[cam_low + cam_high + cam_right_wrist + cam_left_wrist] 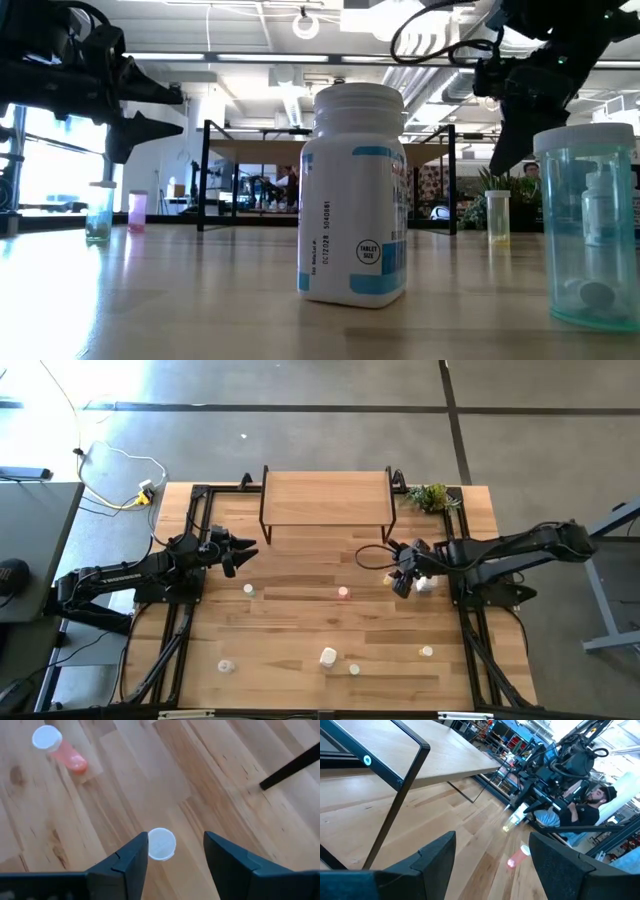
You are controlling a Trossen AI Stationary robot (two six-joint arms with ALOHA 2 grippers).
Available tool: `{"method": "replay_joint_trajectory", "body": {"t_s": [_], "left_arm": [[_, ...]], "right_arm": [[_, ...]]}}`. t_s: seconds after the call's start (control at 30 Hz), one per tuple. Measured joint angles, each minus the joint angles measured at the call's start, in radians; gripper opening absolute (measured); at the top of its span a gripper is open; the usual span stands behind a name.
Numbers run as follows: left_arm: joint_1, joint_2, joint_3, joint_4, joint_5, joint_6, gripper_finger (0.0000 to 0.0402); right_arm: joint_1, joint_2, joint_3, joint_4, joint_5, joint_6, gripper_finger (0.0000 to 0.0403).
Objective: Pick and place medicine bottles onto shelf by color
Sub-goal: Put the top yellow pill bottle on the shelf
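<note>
The right gripper [399, 582] is held low over the counter [300, 660], fingers apart, just in front of the shelf's right end; between its fingers a white-capped bottle [161, 843] is seen from above, not yet clamped. A pink bottle [343, 593] stands near the counter's middle, with a greenish one [249, 590] to its left. The shelf [325, 497] is set at the counter's far edge, its top bare, a small plant [430, 496] beside its right end. The left gripper [243, 549] is poised with fingers spread, near the shelf's left leg. A large white bottle [328, 656] and several small bottles are scattered along the near edge.
</note>
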Motion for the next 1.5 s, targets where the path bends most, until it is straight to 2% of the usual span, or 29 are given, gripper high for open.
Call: {"method": "replay_joint_trajectory", "body": {"t_s": [0.23, 0.33, 0.6, 1.07, 1.5], "left_arm": [[0.000, 0.000, 0.000, 0.000, 0.000, -0.036, 0.0241], [0.000, 0.000, 0.000, 0.000, 0.000, -0.031, 0.0241], [0.000, 0.000, 0.000, 0.000, 0.000, -0.028, 0.0241], [0.000, 0.000, 0.000, 0.000, 0.000, -0.029, 0.0241], [0.000, 0.000, 0.000, -0.001, 0.000, -0.030, 0.0241]], "right_arm": [[-0.050, 0.000, 0.000, 0.000, -0.037, 0.084, 0.0233], [-0.049, 0.000, 0.000, 0.001, -0.046, 0.115, 0.0240], [-0.037, 0.019, -0.001, 0.017, -0.043, 0.129, 0.0240], [-0.005, 0.214, -0.001, 0.075, -0.082, 0.147, 0.0240], [-0.005, 0.220, -0.001, 0.082, -0.062, 0.181, 0.0199]]}}
